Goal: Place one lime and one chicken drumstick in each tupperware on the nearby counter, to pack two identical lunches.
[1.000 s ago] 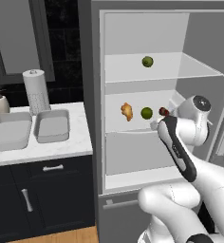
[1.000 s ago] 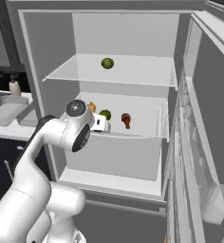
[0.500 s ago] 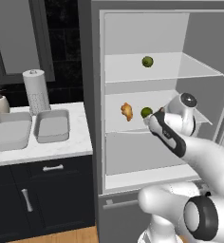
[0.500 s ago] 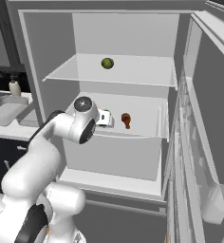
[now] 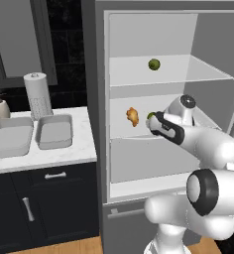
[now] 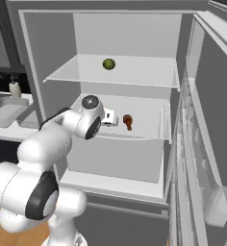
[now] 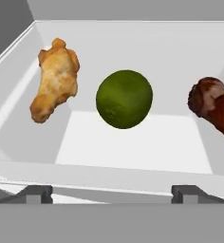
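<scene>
In the hand view a green lime (image 7: pixel 124 98) lies in the middle of a white fridge bin, straight ahead of my open gripper (image 7: pixel 112 192). A golden chicken drumstick (image 7: pixel 54 78) lies to its left and a darker brown drumstick (image 7: pixel 213 107) to its right. Nothing sits between the fingertips (image 7: pixel 38 193). In the left base view the gripper (image 5: pixel 156 123) reaches into the middle shelf and half covers this lime (image 5: pixel 150 116), beside the golden drumstick (image 5: pixel 132 116). A second lime (image 5: pixel 154 64) rests on the upper shelf. Two light-grey tupperware (image 5: pixel 54 131) (image 5: pixel 10 140) stand on the counter (image 5: pixel 64 156), both with nothing in them.
The fridge door (image 6: pixel 202 144) stands open on the right. A paper towel roll (image 5: pixel 38 94) and a soap bottle (image 5: pixel 2 106) stand behind the tupperware. The bin's front wall (image 7: pixel 109 173) lies between the fingers and the food. Dark cabinets (image 5: pixel 39 198) sit under the counter.
The arm has stretched further into the fridge, bringing the hand up to the middle shelf and close to the lime. The food has not moved.
</scene>
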